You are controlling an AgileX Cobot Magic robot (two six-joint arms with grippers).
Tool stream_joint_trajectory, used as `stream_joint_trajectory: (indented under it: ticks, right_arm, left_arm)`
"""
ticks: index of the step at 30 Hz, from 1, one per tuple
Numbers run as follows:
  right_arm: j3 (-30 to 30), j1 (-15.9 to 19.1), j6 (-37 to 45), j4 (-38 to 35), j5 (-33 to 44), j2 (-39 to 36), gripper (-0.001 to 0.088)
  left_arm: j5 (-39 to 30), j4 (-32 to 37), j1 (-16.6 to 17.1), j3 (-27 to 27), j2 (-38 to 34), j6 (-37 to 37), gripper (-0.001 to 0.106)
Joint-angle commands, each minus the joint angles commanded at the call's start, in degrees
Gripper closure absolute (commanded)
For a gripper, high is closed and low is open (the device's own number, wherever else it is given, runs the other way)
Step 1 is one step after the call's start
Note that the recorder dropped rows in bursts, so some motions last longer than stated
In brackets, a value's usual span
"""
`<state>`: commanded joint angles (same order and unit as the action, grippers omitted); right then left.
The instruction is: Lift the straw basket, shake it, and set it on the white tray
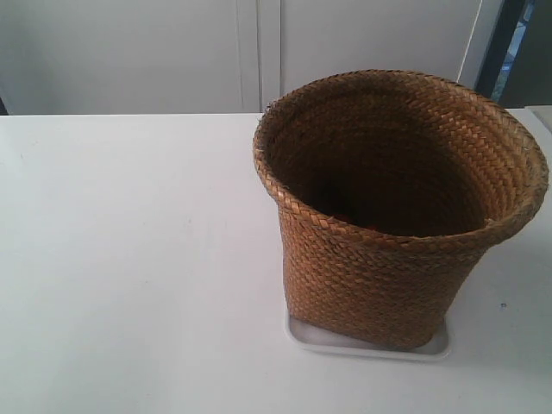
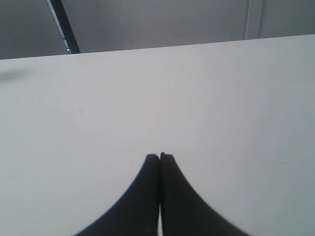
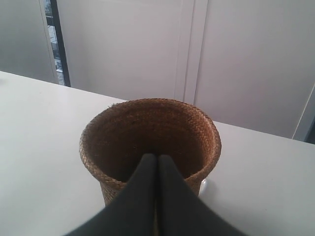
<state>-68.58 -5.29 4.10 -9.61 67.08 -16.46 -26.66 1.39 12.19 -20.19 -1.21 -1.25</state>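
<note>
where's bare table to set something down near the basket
The white table is bare from the tall brown braided-straw basket across to the exterior view's left edge, front to back. The left wrist view shows bare tabletop as well. It is crowded at the exterior view's right, where the basket stands on the shallow white plastic tray.

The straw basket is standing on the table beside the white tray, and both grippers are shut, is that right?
No. The straw basket stands on the white tray, not beside it, as the exterior view shows. The left gripper and right gripper are shut.
</note>
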Motion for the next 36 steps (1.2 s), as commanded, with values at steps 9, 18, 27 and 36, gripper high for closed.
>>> stream_joint_trajectory:
  ticks: [9, 18, 27, 36]
  right_arm:
    - [0.00, 0.00, 0.00, 0.00, 0.00, 0.00, 0.0868]
    - [0.00, 0.00, 0.00, 0.00, 0.00, 0.00, 0.0868]
    - [0.00, 0.00, 0.00, 0.00, 0.00, 0.00, 0.0868]
    - [0.00, 0.00, 0.00, 0.00, 0.00, 0.00, 0.0868]
  left_arm:
    - [8.32, -0.97, 0.00, 8.29, 1.21, -0.12, 0.105]
    - [16.68, -5.00, 0.00, 15.92, 1.21, -0.49, 0.105]
    - [15.48, -5.00, 0.00, 20.19, 1.21, -5.16, 0.105]
    - [13.62, -6.83, 0.00, 20.19, 1.21, -5.88, 0.105]
